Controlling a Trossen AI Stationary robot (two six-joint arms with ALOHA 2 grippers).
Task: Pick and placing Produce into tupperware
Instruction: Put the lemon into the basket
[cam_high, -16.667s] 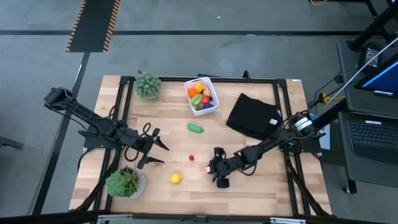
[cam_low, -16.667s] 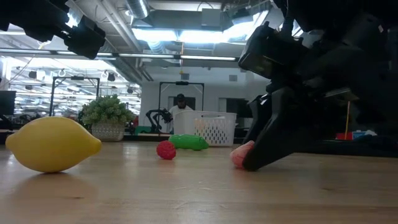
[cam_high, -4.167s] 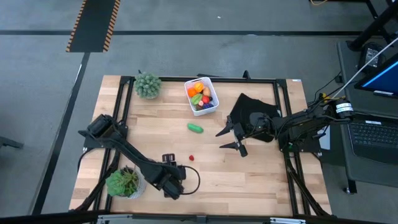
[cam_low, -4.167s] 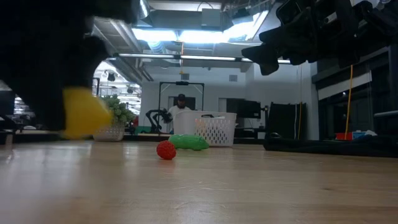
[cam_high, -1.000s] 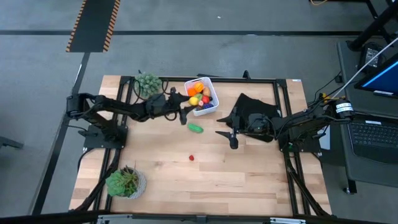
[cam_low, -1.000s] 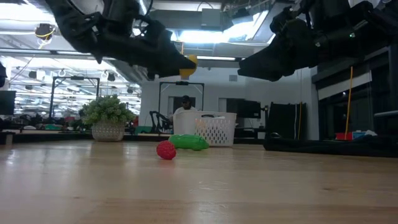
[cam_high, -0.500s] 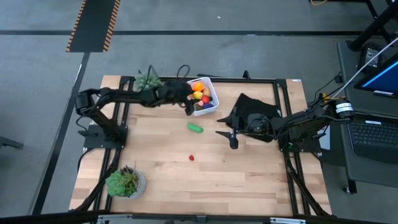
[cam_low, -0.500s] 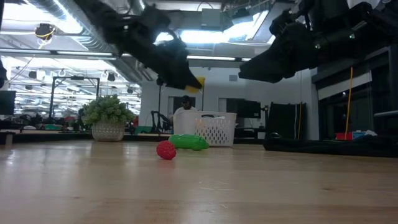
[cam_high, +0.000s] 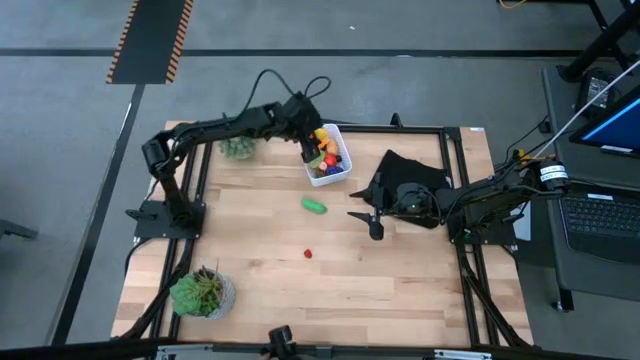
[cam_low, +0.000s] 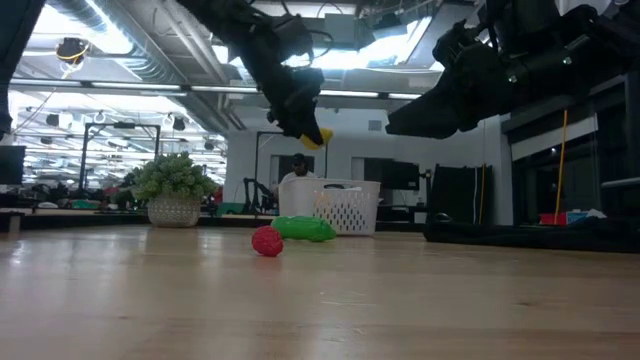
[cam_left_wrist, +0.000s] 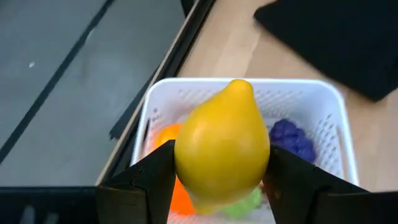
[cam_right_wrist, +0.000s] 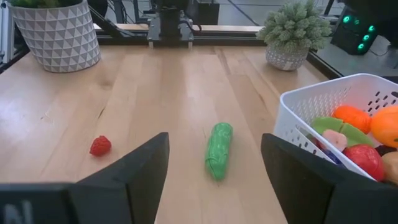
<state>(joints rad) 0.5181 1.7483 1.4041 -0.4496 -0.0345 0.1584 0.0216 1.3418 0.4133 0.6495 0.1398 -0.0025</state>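
A yellow lemon (cam_left_wrist: 222, 146) hangs over the white tupperware (cam_high: 341, 172), with my left gripper (cam_high: 312, 140) shut on it; in the low view the lemon (cam_low: 318, 138) is well above the tub (cam_low: 340, 207). The tub holds several pieces of produce, among them orange, green, red and purple ones. A green cucumber (cam_high: 314, 206) and a small red strawberry (cam_high: 308, 254) lie on the table. My right gripper (cam_high: 366, 222) is open beside the black cloth, pointing toward the cucumber (cam_right_wrist: 218, 149). My left gripper pinches the lemon between its two fingers, on the two sides of its wide middle (cam_left_wrist: 183, 155). The fingers slant downward from the table's left side. The lemon's pointed tip (cam_left_wrist: 239, 87) faces away from the gripper. It is lifted clear, over the tub.
A black folded cloth (cam_high: 405, 185) lies at the right of the tub. One potted plant (cam_high: 237, 147) stands at the far left, partly under my left arm; another (cam_high: 203, 293) stands at the near left. The table's near middle is bare wood.
My left gripper has carried the lemon up and toward the table's far edge, from the table's near middle to over the tub, and has tipped to point more steeply down. The lemon is now between the fingers.
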